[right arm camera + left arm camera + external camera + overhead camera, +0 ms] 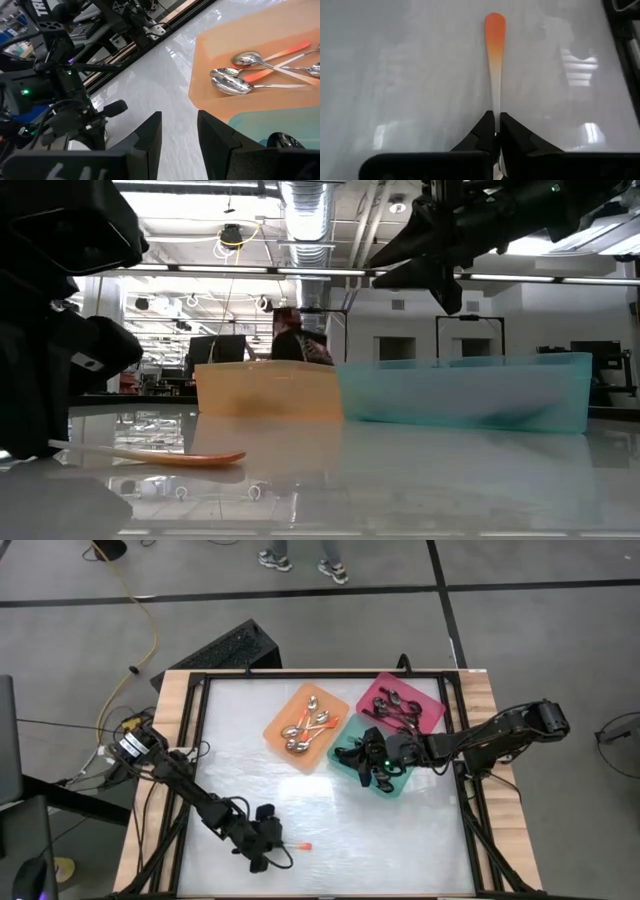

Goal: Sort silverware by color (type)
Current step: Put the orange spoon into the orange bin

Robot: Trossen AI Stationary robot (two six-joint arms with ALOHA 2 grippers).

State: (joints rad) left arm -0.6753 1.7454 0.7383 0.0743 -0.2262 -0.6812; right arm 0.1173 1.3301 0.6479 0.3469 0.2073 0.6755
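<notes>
My left gripper (pixel 272 840) is near the table's near edge, shut on a spoon (pixel 298 846) whose pale handle ends in orange. My right gripper (pixel 375 766) hovers open above the teal tray (pixel 398 786), touching nothing; a dark spoon bowl (pixel 283 140) lies in that tray below it. Several shiny spoons with orange handles (pixel 306 726) lie in the orange tray (pixel 280 740). Black spoons (pixel 396 703) lie in the pink tray (pixel 428 698). My left gripper pinches the spoon's pale shaft (pixel 496 102) between its two fingers (pixel 482 131). It comes from the table's left, with the fingers lying along the spoon. The orange handle end (pixel 495 27) points away toward the right and lies low on the table (pixel 205 457). The fingers hide the bowl end.
The three trays stand close together near the far edge of the white table top (pixel 240 760). In the low view the orange tray (pixel 265 390) and teal tray (pixel 465 392) stand side by side. A dark frame (pixel 195 740) runs around the table. A person's feet (pixel 305 562) show beyond the far edge.
</notes>
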